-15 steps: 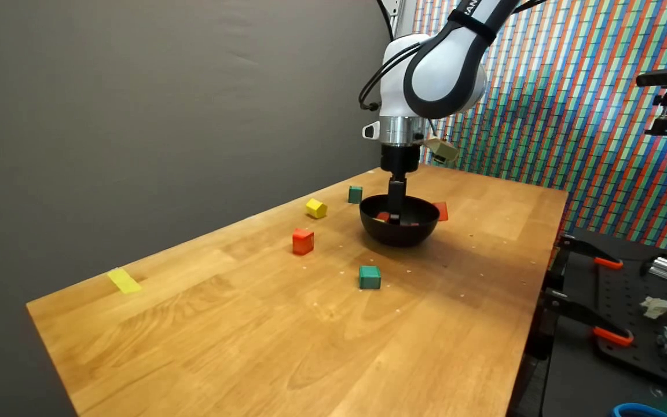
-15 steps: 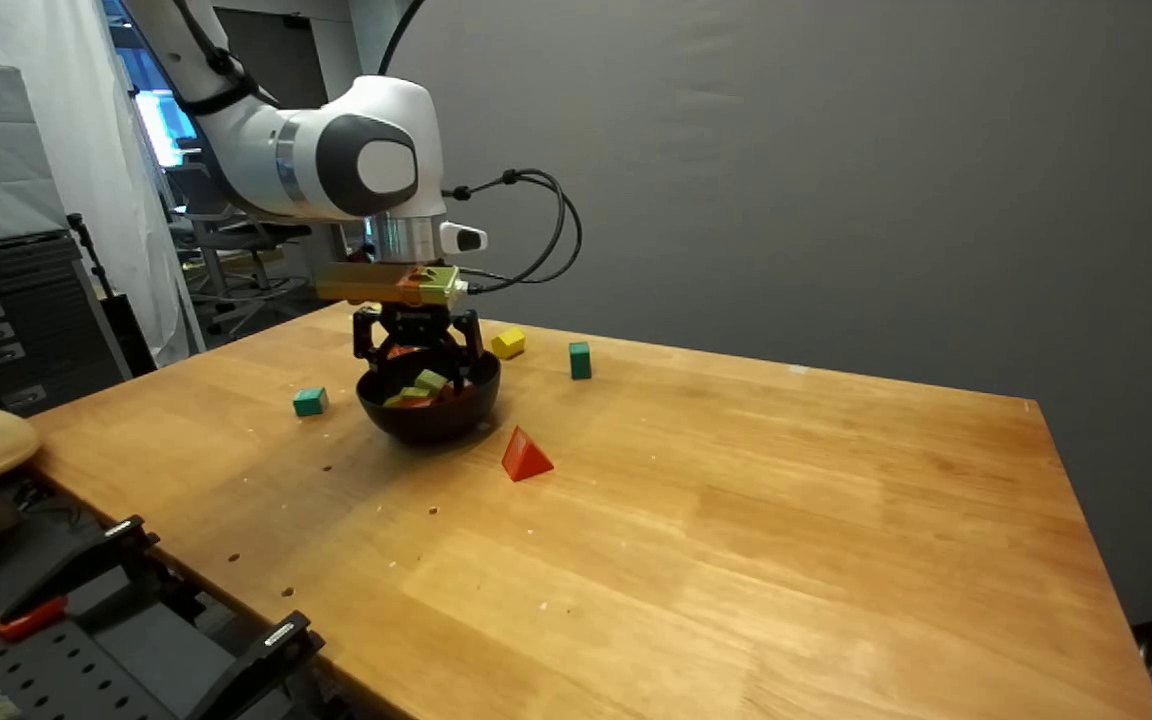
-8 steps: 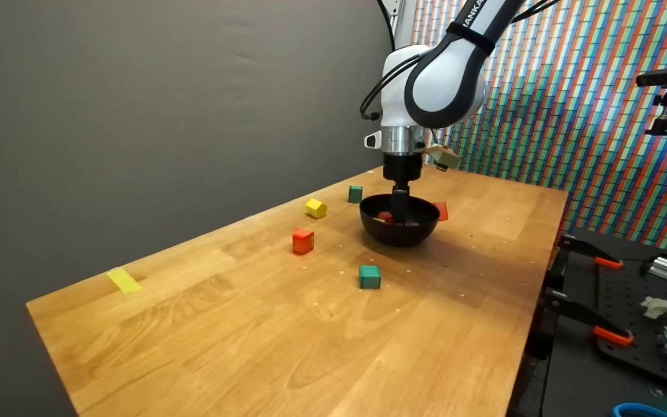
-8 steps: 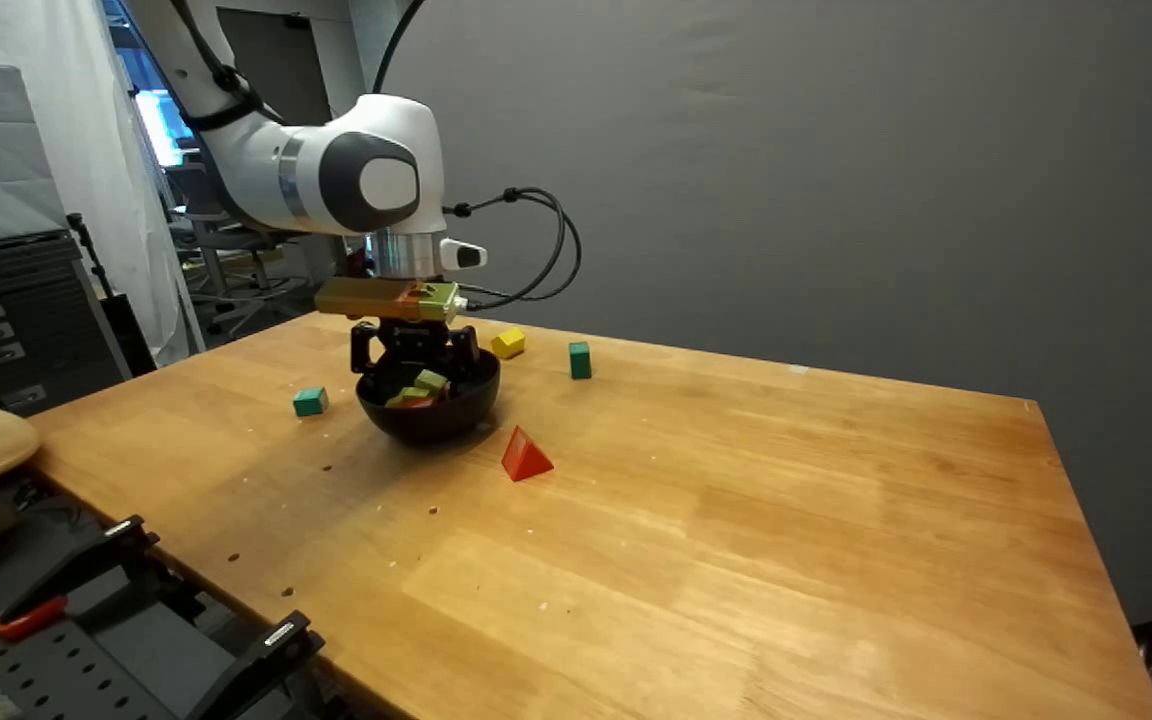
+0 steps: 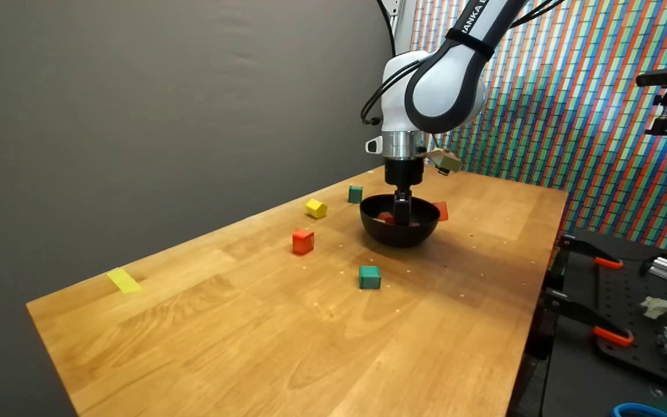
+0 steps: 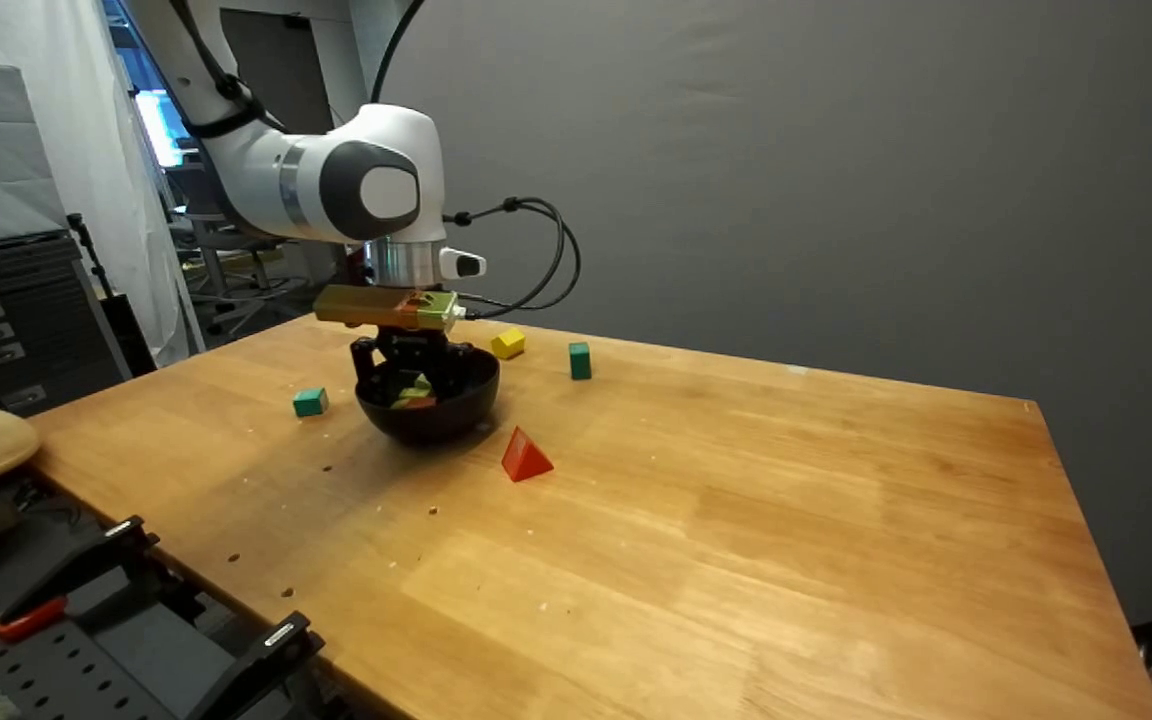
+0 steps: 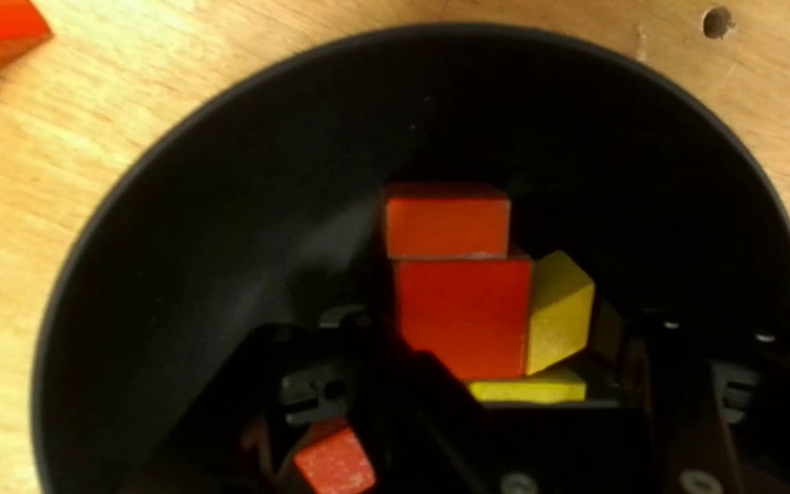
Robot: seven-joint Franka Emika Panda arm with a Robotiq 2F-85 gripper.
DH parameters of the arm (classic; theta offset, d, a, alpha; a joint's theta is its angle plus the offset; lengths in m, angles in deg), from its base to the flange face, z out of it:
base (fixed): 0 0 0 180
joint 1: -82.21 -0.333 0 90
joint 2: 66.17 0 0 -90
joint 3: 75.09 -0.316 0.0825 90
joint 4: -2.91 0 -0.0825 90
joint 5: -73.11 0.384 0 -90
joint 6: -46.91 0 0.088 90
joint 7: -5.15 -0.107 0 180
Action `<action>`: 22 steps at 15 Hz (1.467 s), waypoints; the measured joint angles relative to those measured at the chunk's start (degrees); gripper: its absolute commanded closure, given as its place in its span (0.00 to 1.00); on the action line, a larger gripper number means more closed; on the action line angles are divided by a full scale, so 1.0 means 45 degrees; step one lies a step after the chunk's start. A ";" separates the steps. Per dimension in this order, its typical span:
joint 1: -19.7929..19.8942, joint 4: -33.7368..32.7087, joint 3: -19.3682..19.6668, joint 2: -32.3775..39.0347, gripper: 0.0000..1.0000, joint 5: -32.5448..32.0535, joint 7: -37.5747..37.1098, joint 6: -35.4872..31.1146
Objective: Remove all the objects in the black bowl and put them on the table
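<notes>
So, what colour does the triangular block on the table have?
The triangular block is red, seen best in an exterior view.

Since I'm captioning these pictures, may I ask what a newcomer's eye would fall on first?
Probably the white robot arm, its lower end inside the black bowl in both exterior views. Then the multicoloured backdrop at the right of an exterior view. In the wrist view, red and yellow blocks stand out inside the bowl.

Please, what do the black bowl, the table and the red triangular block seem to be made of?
The black bowl: plastic or metal, unclear which, satiny; soft sheen inside.
The table: wood, apparently smooth; visible grain.
The red triangular block: perhaps painted wood or plastic, smooth; flat faces, straight edges.
</notes>
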 measured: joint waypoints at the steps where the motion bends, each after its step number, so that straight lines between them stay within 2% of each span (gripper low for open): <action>1: 0.0000 0.0002 0.0003 0.0000 0.61 -0.0011 -0.0008 0.0001; 6: -0.0007 0.0347 0.0113 -0.0711 0.61 -0.0355 -0.0154 0.0034; 9: -0.0010 0.1220 0.0118 -0.2242 0.61 -0.0544 -0.0141 0.0053; 13: -0.0126 0.2854 -0.0303 -0.4477 0.61 -0.0342 0.0420 0.0271; 16: -0.0644 0.3969 -0.0655 -0.5396 0.61 0.0578 0.0853 0.0252; 19: -0.1351 0.4462 -0.1014 -0.5138 0.61 0.2327 0.1575 -0.0168; 22: -0.1689 0.4429 -0.1414 -0.3877 0.61 0.3385 0.1781 -0.1115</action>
